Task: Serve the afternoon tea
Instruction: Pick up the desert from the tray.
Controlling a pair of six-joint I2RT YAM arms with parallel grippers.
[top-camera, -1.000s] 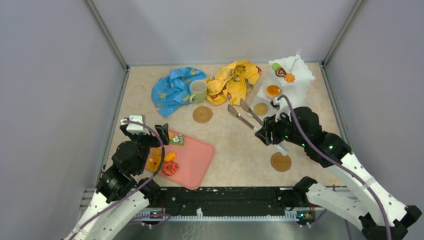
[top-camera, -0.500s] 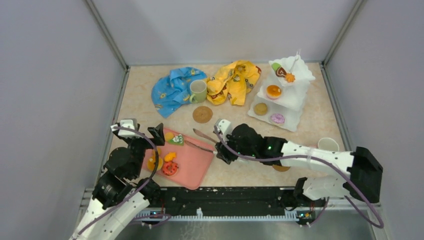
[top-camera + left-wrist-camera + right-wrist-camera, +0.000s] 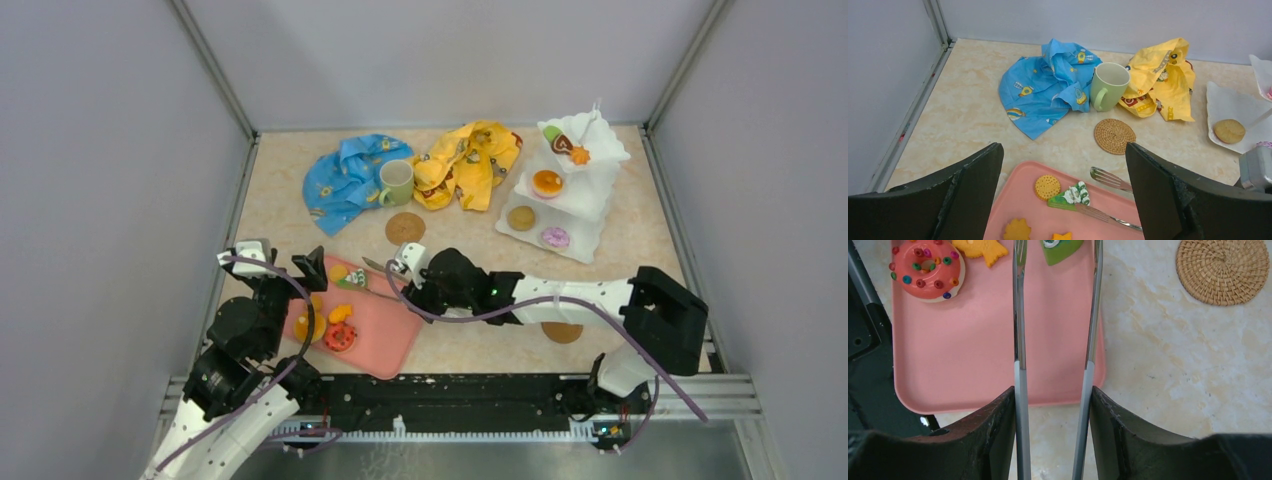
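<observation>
My right claw point(image 3: 1053, 402) tight around slim steel tongs point(image 3: 1019, 315) above the smooth pink tray point(image 3: 973, 365); left claw point(image 3: 1063, 150) wide apart.

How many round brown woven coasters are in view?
2. One coaster lies near the pale green mug; the other sits near the front edge, partly hidden under the right arm.

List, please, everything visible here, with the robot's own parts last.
stand: one, white, three-tier, far right
pastries on stand: several, mixed colours, all tiers
tray: one, pink, near left
pastries on tray: six, mixed colours
mug: one, pale green, between cloths
coasters: two, brown, one by mug, one front right
cloths: two, blue and yellow, far side
tongs: one, metal, tips over tray
table: one, beige marble
left gripper: one, black, open beside tray
right gripper: one, black, shut on tongs
</observation>
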